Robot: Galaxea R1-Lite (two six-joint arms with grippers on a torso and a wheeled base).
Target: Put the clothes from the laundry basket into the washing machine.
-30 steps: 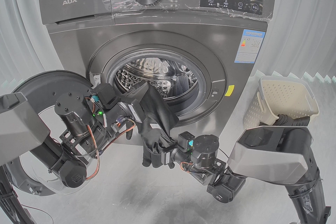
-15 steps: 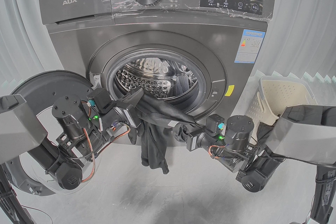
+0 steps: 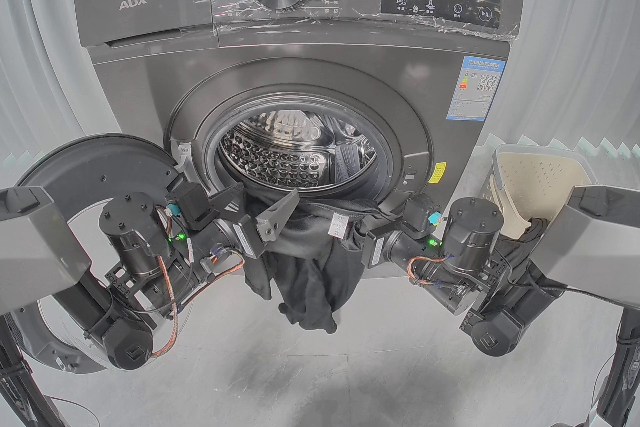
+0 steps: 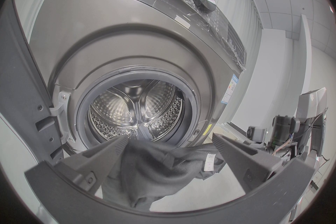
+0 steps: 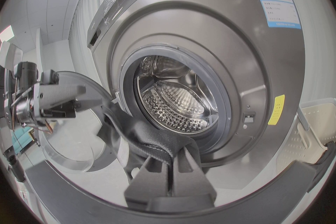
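A black garment [image 3: 310,261] lies over the lower rim of the washing machine [image 3: 293,41] opening and hangs down toward the floor. My left gripper [image 3: 257,209] stands open at the rim's left side, its fingers [image 4: 245,161] spread wide, with the garment [image 4: 157,168] lying loosely between them. My right gripper [image 3: 363,229] is at the rim's right side, shut on a fold of the garment [image 5: 154,140]. The cream laundry basket [image 3: 540,175] stands right of the machine with dark cloth [image 3: 533,228] at its front edge. The steel drum [image 3: 293,145] holds no clothes that I can see.
The round machine door [image 3: 93,171] hangs open at the left, behind my left arm. Grey floor [image 3: 300,368] spreads in front of the machine. White curtains hang behind it.
My right gripper has pulled the garment to the right and up to the rim. My left gripper has opened and let go, and the garment now rests on the rim.
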